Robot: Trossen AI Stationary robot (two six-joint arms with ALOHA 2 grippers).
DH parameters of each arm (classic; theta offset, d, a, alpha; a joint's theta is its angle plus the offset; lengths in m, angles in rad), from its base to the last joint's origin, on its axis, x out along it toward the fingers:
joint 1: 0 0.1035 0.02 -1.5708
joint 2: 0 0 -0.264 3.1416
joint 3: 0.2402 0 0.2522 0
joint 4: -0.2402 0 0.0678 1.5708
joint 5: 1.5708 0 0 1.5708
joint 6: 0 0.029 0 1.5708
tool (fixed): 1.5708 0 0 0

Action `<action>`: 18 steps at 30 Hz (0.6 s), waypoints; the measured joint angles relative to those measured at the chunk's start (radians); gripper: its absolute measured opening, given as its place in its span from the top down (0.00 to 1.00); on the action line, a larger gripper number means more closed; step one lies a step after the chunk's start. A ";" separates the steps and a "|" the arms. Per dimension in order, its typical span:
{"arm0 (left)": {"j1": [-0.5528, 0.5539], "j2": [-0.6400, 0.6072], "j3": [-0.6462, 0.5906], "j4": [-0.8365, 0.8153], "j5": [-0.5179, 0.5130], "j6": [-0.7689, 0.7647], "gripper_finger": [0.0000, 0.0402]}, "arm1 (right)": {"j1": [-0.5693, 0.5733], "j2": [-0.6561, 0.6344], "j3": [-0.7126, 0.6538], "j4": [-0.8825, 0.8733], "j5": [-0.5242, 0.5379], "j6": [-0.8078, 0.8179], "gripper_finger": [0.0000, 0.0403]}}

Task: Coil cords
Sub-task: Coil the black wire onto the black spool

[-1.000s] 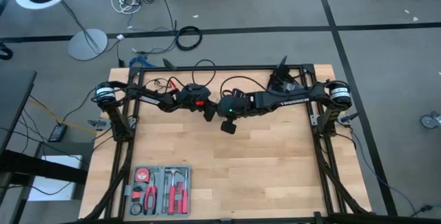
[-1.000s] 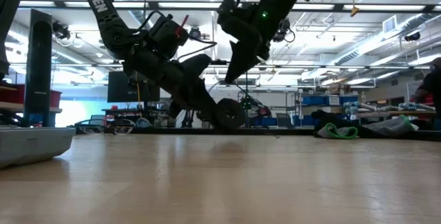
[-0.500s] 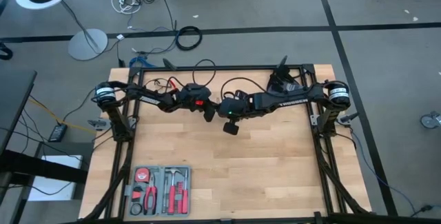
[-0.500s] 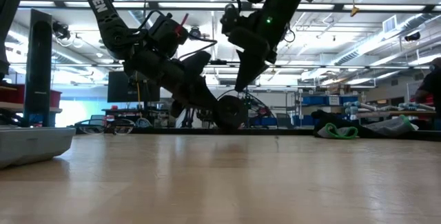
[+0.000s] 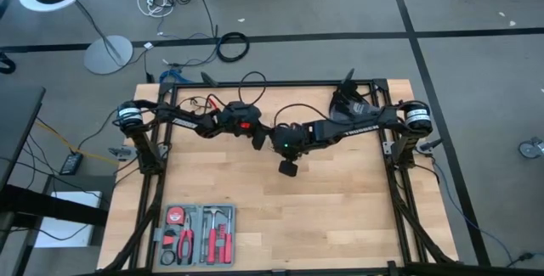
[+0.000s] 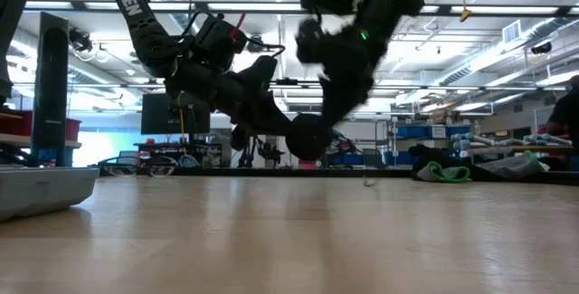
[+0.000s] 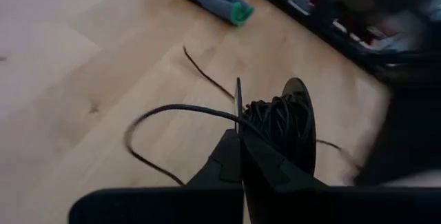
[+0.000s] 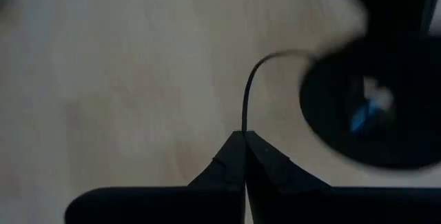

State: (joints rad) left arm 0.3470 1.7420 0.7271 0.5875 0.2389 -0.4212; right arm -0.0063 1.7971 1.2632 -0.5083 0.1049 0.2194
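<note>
Frankly, you get little from the level view: the right gripper (image 6: 348, 104) is a dark smear there, and the cord can't be made out in the high view.

Nearest you, at the table's (image 5: 340, 216) near-left corner, sits a grey tool tray (image 5: 197, 234) holding red-handled hand tools; which tools, you cannot tell.

Further in, around the middle of the table, the two grippers meet. The left gripper (image 7: 240, 156) has its fingers pressed fully together, pinching the rim of a black spool, with the thin black cord wound between its two round discs; one loose strand trails out over the wood. The right gripper (image 8: 244, 143), just right of the left gripper (image 5: 257, 138), has its fingers closed tight on a single strand that curves away from its tip toward a blurred dark round shape.

Beyond the table's far edge, a thick black cable ring (image 5: 232, 47) lies on the floor.
</note>
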 joint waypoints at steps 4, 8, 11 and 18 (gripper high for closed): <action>0.000 -0.005 0.004 -0.005 0.042 -0.003 1.00 | 0.003 0.001 -0.099 0.010 0.003 0.095 1.00; 0.000 -0.036 0.004 -0.013 0.045 -0.001 1.00 | 0.028 -0.001 -0.167 -0.025 0.000 0.188 1.00; 0.000 -0.066 0.004 -0.030 0.046 0.018 1.00 | 0.052 -0.006 -0.171 -0.118 0.061 0.246 1.00; 0.000 -0.094 0.004 -0.131 0.014 0.047 1.00 | 0.097 -0.096 -0.172 -0.261 0.333 0.376 1.00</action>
State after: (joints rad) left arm 0.3470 1.6482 0.7311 0.4570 0.2527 -0.3747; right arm 0.0902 1.7008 1.0916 -0.7697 0.4380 0.5951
